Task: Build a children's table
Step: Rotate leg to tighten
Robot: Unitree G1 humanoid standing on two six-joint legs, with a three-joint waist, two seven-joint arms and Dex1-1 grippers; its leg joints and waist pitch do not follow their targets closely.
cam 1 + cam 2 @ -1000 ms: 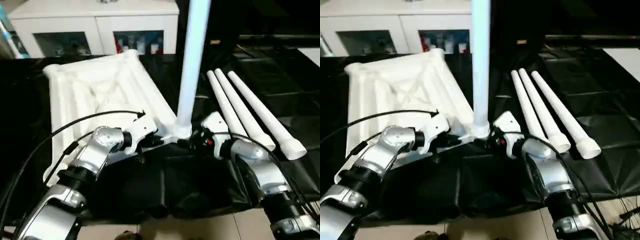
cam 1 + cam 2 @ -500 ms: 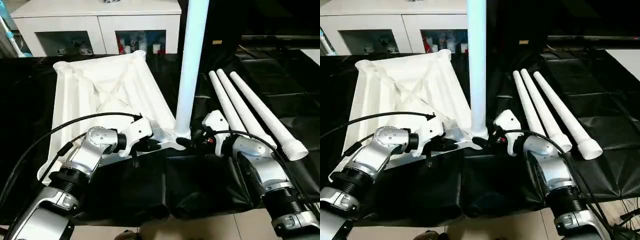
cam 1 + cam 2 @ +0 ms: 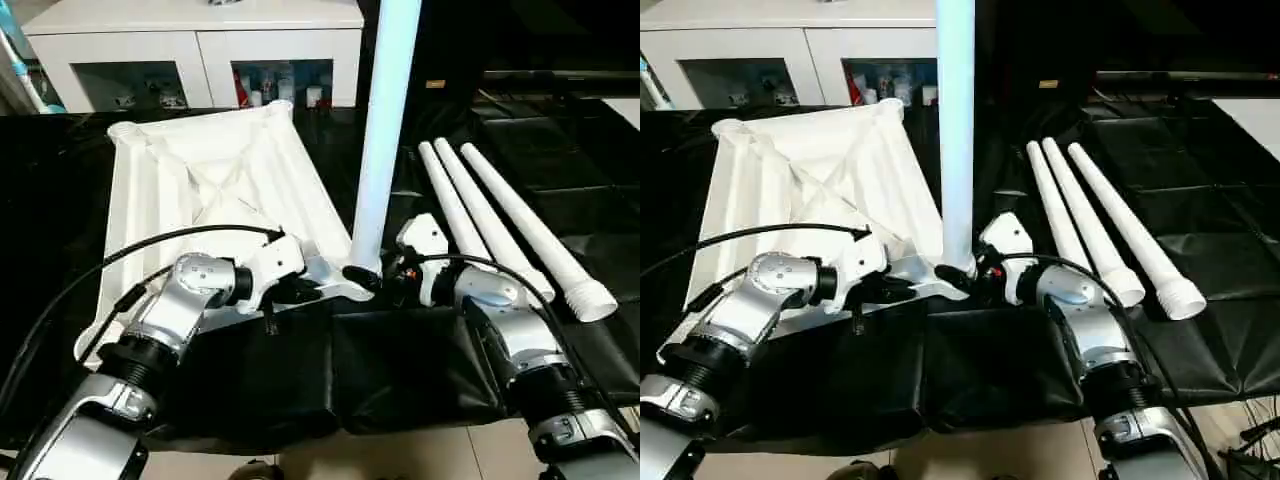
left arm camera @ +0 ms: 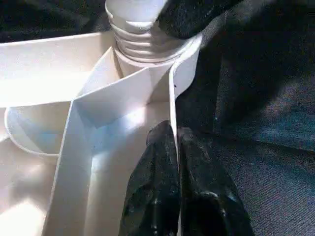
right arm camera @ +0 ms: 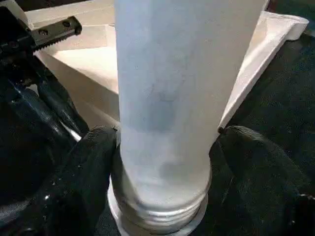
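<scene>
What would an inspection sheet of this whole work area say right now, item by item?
Surface: black-covered table, cover creased.
Job's things: white tabletop lying underside up; one leg upright in its near corner socket; three spare legs lying side by side to its right.
Clutter: nothing seen.
Grippers: left gripper pinches the tabletop's rim; right gripper clamps the upright leg's base.
Cables: black cable loops over the left arm.
Surroundings: white glass-door cabinet behind.

The two head views look forward and down from above the near edge, sharing the whole table top (image 3: 200, 190) and upright leg (image 3: 385, 120). Both wrist views sit very close, sharing the near right corner socket (image 4: 142, 54).
</scene>
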